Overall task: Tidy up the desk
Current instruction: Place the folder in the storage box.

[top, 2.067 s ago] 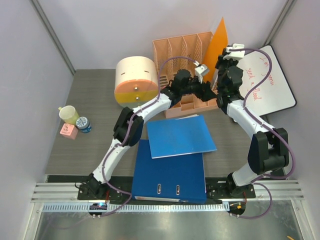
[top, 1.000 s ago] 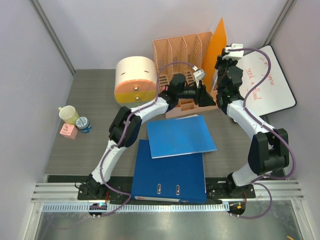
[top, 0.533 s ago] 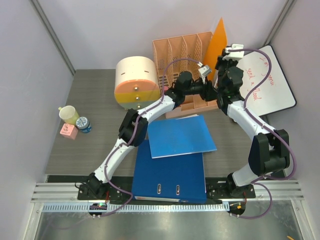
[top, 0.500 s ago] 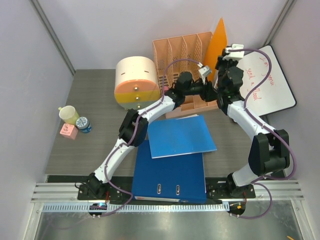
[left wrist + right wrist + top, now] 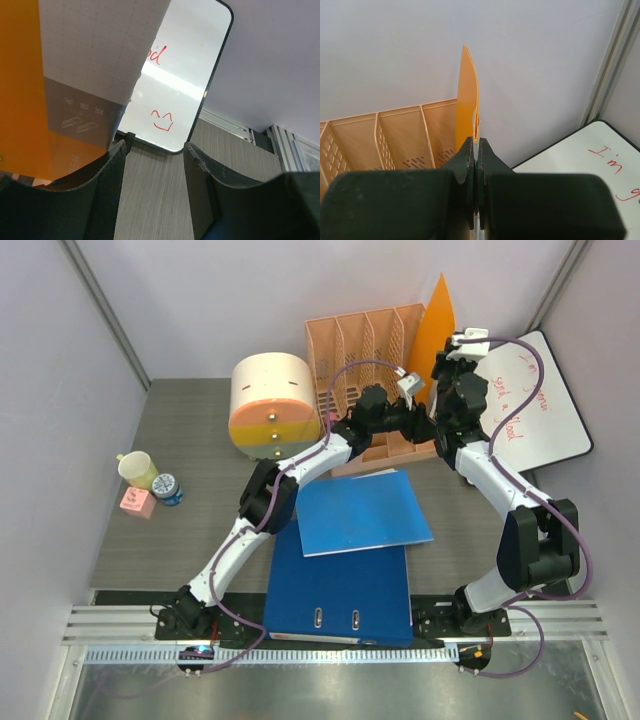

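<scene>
Well, the right gripper (image 5: 475,144) has its fingers pressed together on an edge of the orange folder (image 5: 468,95), holding it upright at the right end of the peach file rack (image 5: 400,131), which stands at the far edge of the desk (image 5: 190,520). The left gripper (image 5: 156,148) hangs close by, jaws spread on nothing, with the whiteboard (image 5: 185,75) beyond by the far right corner. I'd say the sheet should go down vertical and square into the end slot, the left steadying its loose face without nudging the rack.
</scene>
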Controlling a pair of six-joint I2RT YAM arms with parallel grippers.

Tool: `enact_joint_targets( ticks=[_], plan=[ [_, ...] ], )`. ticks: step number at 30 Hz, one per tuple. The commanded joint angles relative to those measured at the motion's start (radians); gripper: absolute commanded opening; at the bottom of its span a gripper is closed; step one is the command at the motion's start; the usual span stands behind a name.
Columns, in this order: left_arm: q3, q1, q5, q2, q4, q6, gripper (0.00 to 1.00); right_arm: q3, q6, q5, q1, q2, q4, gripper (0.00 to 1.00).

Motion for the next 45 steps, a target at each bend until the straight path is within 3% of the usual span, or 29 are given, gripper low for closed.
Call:
enact_joint_targets(
  ticks=[1,15,35,45],
  plan=[
    [0.026,0.017,-0.088,-0.017,0.054,0.023,0.51,0.002,0.017,0.003,0.001,-0.069,0.021,0.01],
    [0.037,0.022,-0.139,-0.029,0.074,0.035,0.52,-0.004,0.028,-0.011,0.001,-0.101,0.014,0.01],
    [0.098,0.054,-0.205,0.006,0.081,0.045,0.51,0.01,0.055,-0.022,0.007,-0.042,0.009,0.01],
    [0.06,0.06,-0.205,0.014,0.084,0.051,0.51,0.007,0.055,-0.008,0.007,0.021,0.001,0.01]
  ],
)
